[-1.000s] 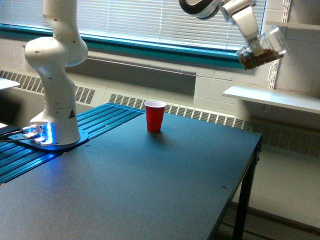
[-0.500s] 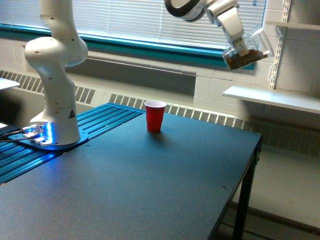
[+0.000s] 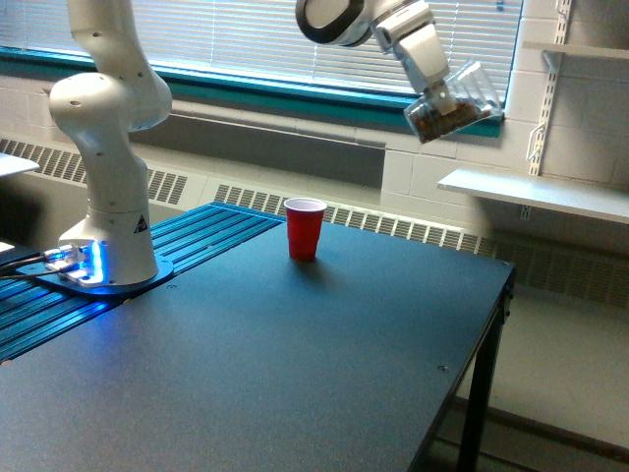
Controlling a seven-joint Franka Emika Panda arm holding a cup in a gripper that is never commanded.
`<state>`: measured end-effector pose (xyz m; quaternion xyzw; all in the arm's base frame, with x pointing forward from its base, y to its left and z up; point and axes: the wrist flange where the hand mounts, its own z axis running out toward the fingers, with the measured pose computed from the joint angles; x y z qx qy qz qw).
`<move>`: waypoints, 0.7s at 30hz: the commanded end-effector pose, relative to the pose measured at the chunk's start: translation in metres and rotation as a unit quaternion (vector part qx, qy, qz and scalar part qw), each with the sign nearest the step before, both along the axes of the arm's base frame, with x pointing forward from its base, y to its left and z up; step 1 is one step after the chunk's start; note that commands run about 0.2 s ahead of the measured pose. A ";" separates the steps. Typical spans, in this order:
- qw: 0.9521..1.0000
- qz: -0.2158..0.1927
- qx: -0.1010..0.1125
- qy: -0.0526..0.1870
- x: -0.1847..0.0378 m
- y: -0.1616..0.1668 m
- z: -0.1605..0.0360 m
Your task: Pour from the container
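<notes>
Clear plastic cup [image 3: 454, 101], tilted with brown fill, rides high in the gripper [image 3: 439, 95], jaws clamped on it, short of the red cup [image 3: 305, 228].

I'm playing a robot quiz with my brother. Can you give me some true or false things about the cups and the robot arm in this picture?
1. The clear cup is held up in the air by the gripper. True.
2. The clear cup is empty. False: brown stuff lies in it.
3. The red cup has tipped over. False: it stands upright on the table.
4. The clear cup is tilted. True.
5. The clear cup is right above the red cup. False: it hangs toward the exterior view's right.
</notes>
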<state>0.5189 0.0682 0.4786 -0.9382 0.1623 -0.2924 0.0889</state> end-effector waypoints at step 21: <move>0.986 0.154 -0.060 -0.007 -0.100 0.012 -0.016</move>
